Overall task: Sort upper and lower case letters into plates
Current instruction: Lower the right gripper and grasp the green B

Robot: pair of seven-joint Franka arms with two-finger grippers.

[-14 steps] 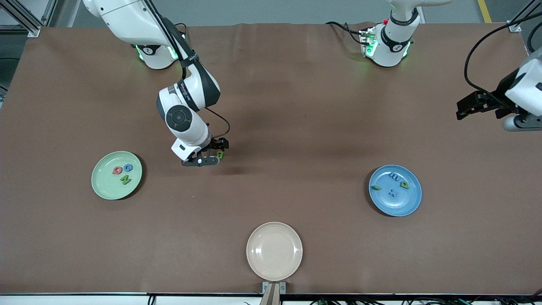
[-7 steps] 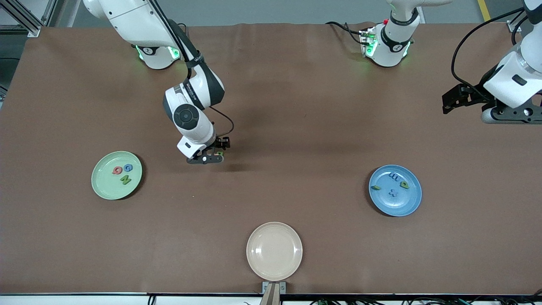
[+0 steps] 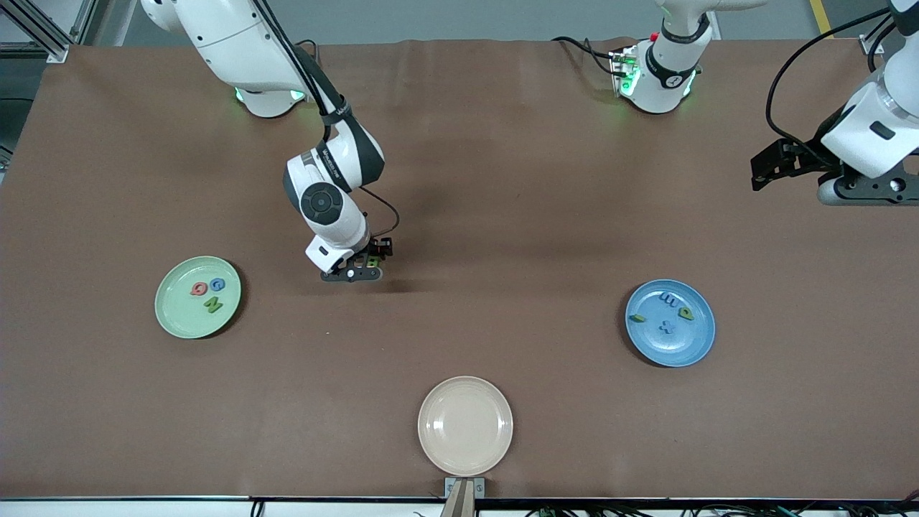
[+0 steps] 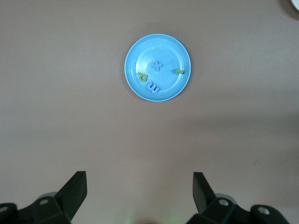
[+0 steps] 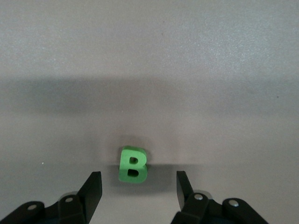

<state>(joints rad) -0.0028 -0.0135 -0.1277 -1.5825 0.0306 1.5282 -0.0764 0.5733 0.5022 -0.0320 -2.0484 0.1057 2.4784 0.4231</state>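
A green letter B (image 5: 133,164) lies on the brown table, just at the fingertips of my right gripper (image 5: 138,188). That gripper (image 3: 353,274) is low over the middle of the table. It is open, with a gap on each side of the B. The pale green plate (image 3: 172,316) holds a red Q, a blue G and a green N. The blue plate (image 3: 700,345) holds several small letters. My left gripper (image 3: 861,192) hangs open and empty, high over the left arm's end of the table. Its wrist view shows the blue plate (image 4: 135,51) far below.
A cream-beige plate (image 3: 465,426) sits with nothing on it by the table edge nearest the front camera. Black cables (image 3: 790,86) loop beside the left arm. A brown cloth (image 3: 502,179) covers the table.
My right gripper has shifted slightly toward the B and its fingers have narrowed around it. The left arm shifted slightly early on, then held still.
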